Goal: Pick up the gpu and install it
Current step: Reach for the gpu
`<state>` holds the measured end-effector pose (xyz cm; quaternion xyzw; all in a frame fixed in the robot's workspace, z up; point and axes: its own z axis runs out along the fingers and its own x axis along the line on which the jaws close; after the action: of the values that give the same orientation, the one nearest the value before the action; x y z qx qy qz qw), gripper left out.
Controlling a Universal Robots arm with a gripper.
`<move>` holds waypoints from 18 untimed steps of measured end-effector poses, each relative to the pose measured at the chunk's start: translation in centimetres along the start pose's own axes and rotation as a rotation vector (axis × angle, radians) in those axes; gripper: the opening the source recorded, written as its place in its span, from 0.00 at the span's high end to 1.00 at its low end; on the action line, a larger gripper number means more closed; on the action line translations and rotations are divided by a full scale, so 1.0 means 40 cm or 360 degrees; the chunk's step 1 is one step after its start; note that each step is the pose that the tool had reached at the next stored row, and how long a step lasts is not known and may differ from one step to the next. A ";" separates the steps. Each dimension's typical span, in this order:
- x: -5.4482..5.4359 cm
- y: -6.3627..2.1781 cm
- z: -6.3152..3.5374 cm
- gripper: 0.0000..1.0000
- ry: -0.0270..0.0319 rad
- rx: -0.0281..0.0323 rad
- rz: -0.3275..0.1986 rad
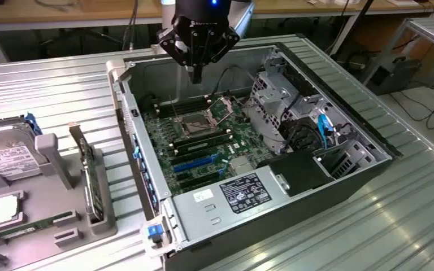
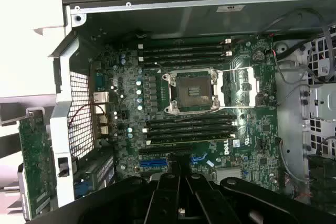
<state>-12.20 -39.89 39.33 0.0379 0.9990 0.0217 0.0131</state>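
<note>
Exterior view: my gripper hovering over far end of open case, fingers clenched, gripping nothing. gpu standing on edge in grey holder, outside case on the exterior view's left, well apart from me.

Wrist view: gripper looking down on motherboard; gpu sitting beyond case wall.

Judging: pickup step not yet begun. Reaching card is calling for travel across that wall, fingers parting first.

Arm cut off at the exterior view's top, hard drive cropped at its left, gpu with lower edge hidden in grey holder, power-supply label unreadable.
</note>
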 end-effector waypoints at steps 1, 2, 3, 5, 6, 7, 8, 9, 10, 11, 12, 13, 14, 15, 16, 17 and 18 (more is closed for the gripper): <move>0.000 0.000 0.000 0.89 0.00001 0.00000 0.0000; 0.000 0.000 0.000 0.89 0.00000 0.00000 0.0000; 0.000 0.000 0.000 0.89 0.00001 0.00001 0.0000; 0.000 0.000 0.000 0.89 0.00001 0.00001 0.0000; 0.000 0.000 0.000 0.89 0.00001 0.00001 0.0000; 0.000 0.000 0.000 0.89 0.00001 0.00000 0.0000; 0.000 0.000 0.000 0.89 0.00000 0.00001 0.0000; 0.000 0.000 0.000 0.89 0.00000 0.00001 0.0000; 0.000 0.000 0.000 0.89 0.00001 0.00001 0.0000; 0.001 -0.002 0.000 0.89 0.00001 0.00000 0.0000; 0.007 -0.013 -0.001 0.89 -0.00002 -0.00002 0.0000; 0.013 -0.023 -0.001 0.89 -0.00004 0.00000 0.0000; 0.018 -0.031 -0.002 0.89 -0.00006 -0.00001 0.0000; 0.022 -0.038 -0.002 0.89 -0.00008 0.00000 0.0000; 0.027 -0.044 -0.003 0.89 -0.00010 0.00000 0.0000; 0.038 -0.057 -0.003 0.89 -0.00019 -0.00001 0.0000; 0.048 -0.064 -0.004 0.89 -0.00030 -0.00003 0.0000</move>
<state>-14.30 -42.32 39.33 0.0378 0.9989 0.0218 0.0140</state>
